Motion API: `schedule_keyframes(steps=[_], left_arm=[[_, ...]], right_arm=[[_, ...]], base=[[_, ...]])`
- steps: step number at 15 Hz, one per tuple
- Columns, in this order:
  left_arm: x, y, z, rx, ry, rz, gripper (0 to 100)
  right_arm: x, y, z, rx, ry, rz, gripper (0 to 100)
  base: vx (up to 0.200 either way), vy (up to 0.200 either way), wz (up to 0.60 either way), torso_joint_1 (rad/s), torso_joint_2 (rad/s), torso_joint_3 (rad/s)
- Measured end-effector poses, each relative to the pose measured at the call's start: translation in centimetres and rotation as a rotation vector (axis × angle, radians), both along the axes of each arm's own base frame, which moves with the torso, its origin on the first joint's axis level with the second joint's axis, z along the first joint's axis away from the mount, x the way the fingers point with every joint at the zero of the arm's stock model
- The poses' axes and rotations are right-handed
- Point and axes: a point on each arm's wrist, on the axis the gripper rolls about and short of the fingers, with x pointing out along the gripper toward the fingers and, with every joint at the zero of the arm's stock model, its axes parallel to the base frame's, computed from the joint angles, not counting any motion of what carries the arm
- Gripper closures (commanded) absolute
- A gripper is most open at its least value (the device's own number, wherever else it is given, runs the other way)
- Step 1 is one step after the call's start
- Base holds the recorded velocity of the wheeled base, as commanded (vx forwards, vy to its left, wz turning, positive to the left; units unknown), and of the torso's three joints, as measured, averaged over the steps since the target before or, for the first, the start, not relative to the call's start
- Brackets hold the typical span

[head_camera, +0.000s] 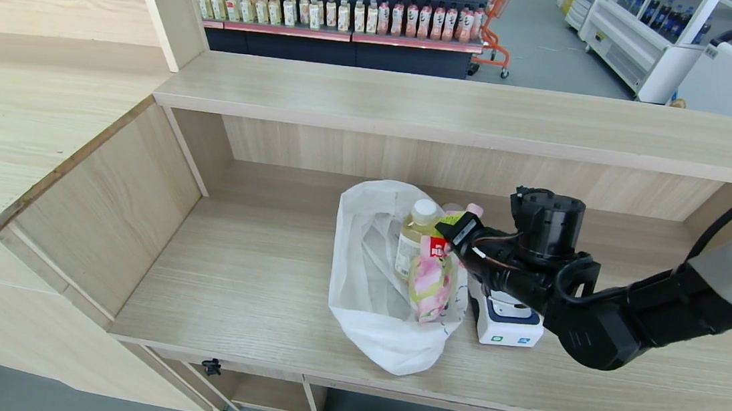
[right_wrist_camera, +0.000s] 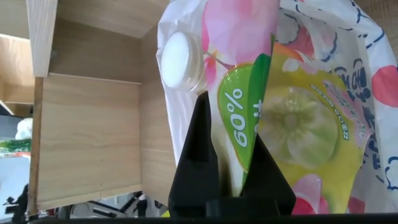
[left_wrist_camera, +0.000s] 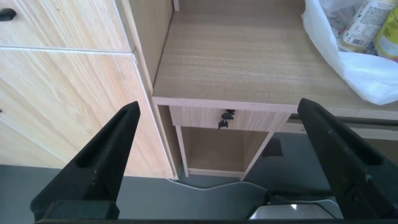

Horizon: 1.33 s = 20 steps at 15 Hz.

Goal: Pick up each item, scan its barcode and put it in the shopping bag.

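Shelving (head_camera: 337,13) stocked with rows of bottled drinks is seen across the aisle at the far side, with glass-fronted chilled cabinets (head_camera: 645,31) at the far right. A recessed wooden checkout surface (head_camera: 252,275) is shown in the foreground, walled by panels on its left and far sides. A white shopping bag (head_camera: 365,279) is laid open at the middle of the surface, and a pale-yellow bottle (head_camera: 415,234) with a white cap is stood upright inside it. A pink-and-yellow pouch (head_camera: 432,275) is hung at the right side of the bag's mouth, just in front of the bottle, and its top edge is clamped between the closed fingers of the right gripper (head_camera: 457,231). The pouch's lower end is seen against the bag's film; whether it rests on anything cannot be told. A white-and-blue scanner (head_camera: 509,320) is placed just right of the bag, partly covered by the right arm. The left gripper (left_wrist_camera: 219,106) is held at the near left, above and just out past the surface's near edge, facing a drawer (left_wrist_camera: 227,118) with a black handle; its fingers are spread wide apart and nothing is held between them.
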Motion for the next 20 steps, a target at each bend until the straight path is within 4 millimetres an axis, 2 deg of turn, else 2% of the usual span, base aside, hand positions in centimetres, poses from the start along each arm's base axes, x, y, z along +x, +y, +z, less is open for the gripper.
schedule_keyframes(steps=[4,10,13,14,17,20], left_arm=[[0.0,0.0,0.0,-0.001,0.000,0.000,0],[0.0,0.0,0.0,-0.001,0.000,0.000,0],[0.0,0.0,0.0,-0.001,0.000,0.000,0],[0.0,0.0,0.0,-0.001,0.000,0.000,0],[0.0,0.0,0.0,-0.001,0.000,0.000,0],[0.0,0.0,0.0,-0.001,0.000,0.000,0]], right_arm=[[0.4,0.4,-1.6,-0.055,-0.049,0.017,100],[-0.5,1.4,-4.5,-0.104,0.021,0.054,100],[-0.6,1.4,-5.1,-0.115,-0.037,0.063,100],[-0.7,1.3,-5.3,-0.112,-0.046,0.073,0],[-1.0,1.1,-5.8,-0.129,-0.040,0.092,0],[-1.8,1.1,-4.8,-0.158,-0.079,0.152,0]], base=[[0.000,0.000,0.00,0.000,0.00,0.000],[0.000,0.000,0.00,0.000,0.00,0.000],[0.000,0.000,0.00,0.000,0.00,0.000],[0.000,0.000,0.00,0.000,0.00,0.000],[0.000,0.000,0.00,0.000,0.00,0.000],[0.000,0.000,0.00,0.000,0.00,0.000]])
